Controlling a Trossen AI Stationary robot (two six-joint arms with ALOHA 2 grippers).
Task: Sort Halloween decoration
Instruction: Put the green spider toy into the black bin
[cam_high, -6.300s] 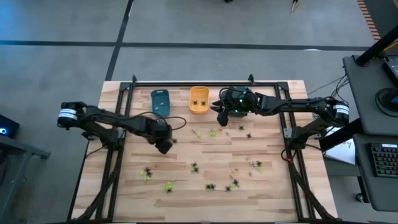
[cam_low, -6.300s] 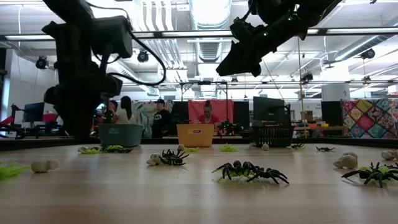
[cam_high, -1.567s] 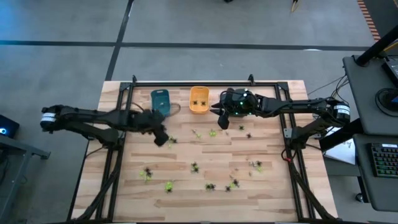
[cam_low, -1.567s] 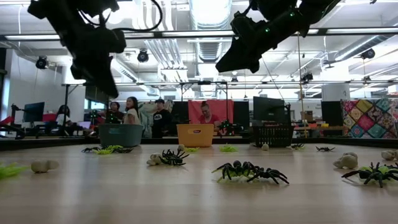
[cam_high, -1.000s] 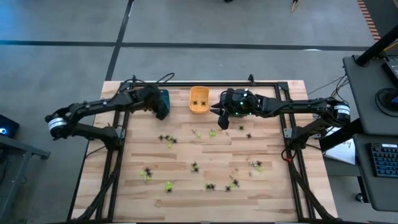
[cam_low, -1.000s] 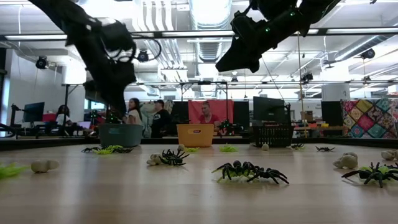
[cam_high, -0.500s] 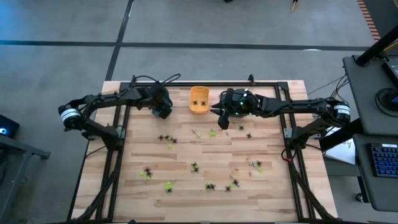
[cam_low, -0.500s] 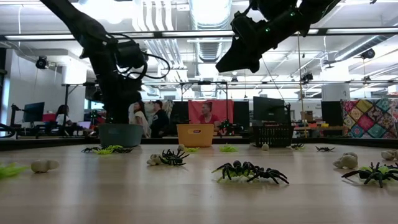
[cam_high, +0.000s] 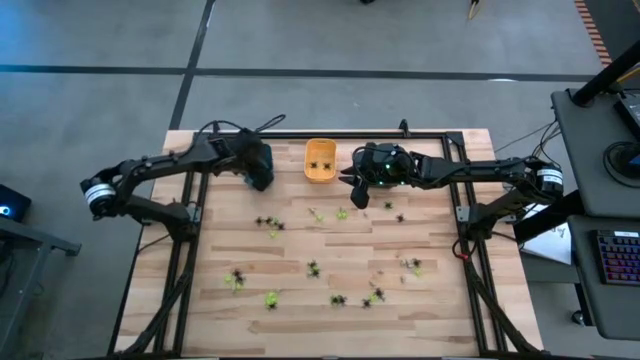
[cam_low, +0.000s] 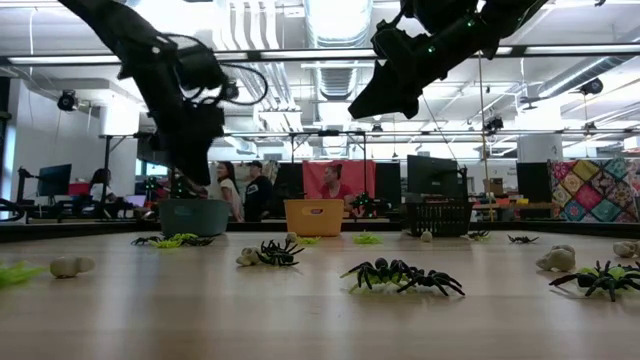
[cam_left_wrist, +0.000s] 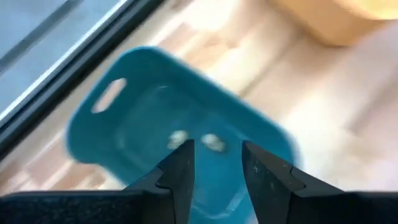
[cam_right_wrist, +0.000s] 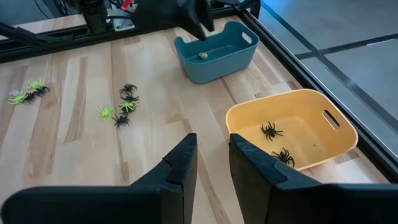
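Your left pincer (cam_left_wrist: 216, 163) hangs parted and empty over the blue tray (cam_left_wrist: 140, 99) holding two pale figures (cam_left_wrist: 212, 142) near the desk's (cam_high: 430, 300) far edge, while your right pincer (cam_right_wrist: 211, 155), slightly parted and empty, hovers beside the orange tray (cam_right_wrist: 298, 109), with the other spiders (cam_high: 312, 267) scattered mid-desk.

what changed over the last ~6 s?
The left gripper swung from mid-table up to the blue tray; its jaws now stand open above it, with two pale figures lying inside. The right gripper stayed beside the orange tray; the scattered spiders look unmoved.
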